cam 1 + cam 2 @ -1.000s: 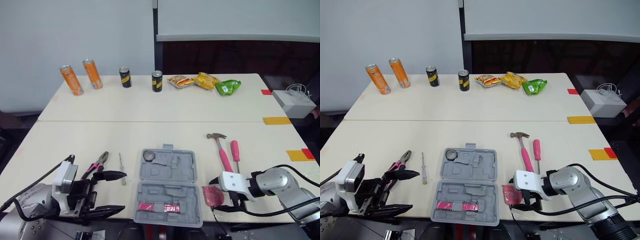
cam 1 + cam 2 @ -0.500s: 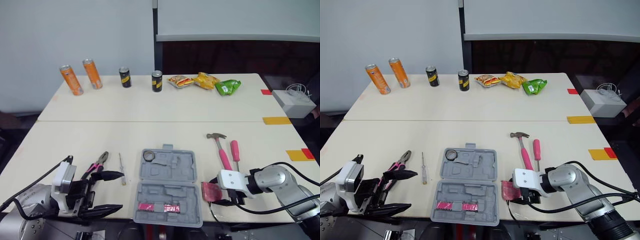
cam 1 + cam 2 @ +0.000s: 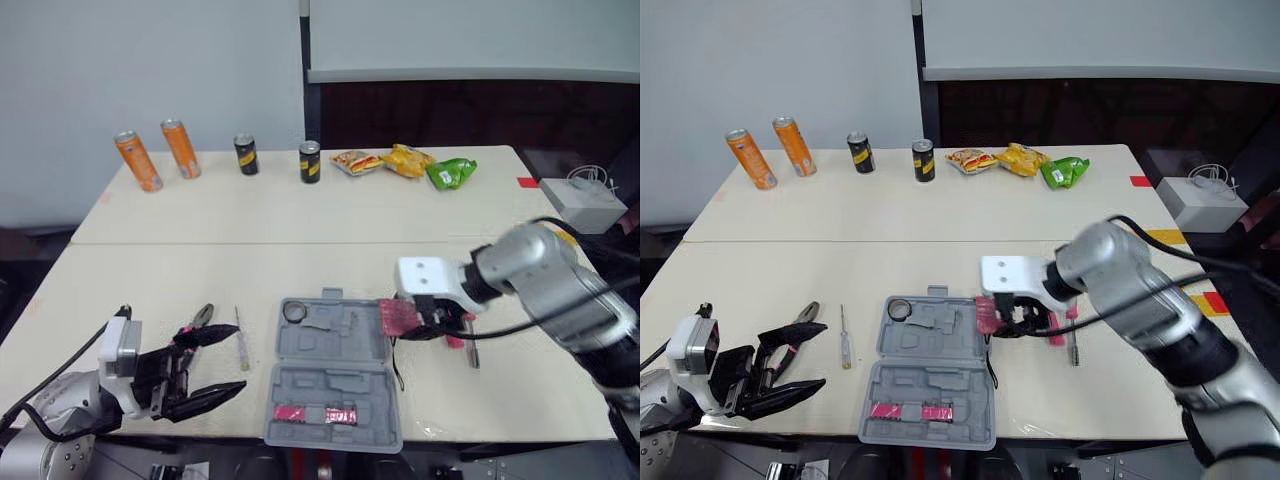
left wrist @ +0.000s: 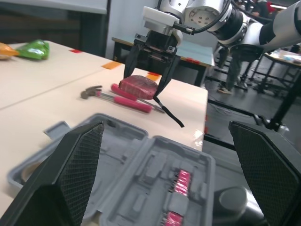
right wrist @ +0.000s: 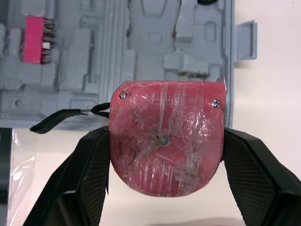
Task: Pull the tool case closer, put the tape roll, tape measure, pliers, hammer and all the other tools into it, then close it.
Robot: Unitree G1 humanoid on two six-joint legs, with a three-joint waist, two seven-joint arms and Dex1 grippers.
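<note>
From the head, the right end effector (image 3: pixel 425 318) has carried the red tape measure (image 3: pixel 398 317) from the counter's (image 3: pixel 150 280) near edge to the tool case's (image 3: pixel 330 385) right rim, left end effector (image 3: pixel 215 365) gaping (empty); left wrist view: strap (image 4: pixel 169 115) dangling near the hammer (image 4: pixel 123 100); right wrist view: clamped by both sides, flat face up

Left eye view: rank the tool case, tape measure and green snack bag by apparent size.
1. tool case, clearly largest.
2-3. green snack bag and tape measure look alike; the bag is farther away, so no ranking.
</note>
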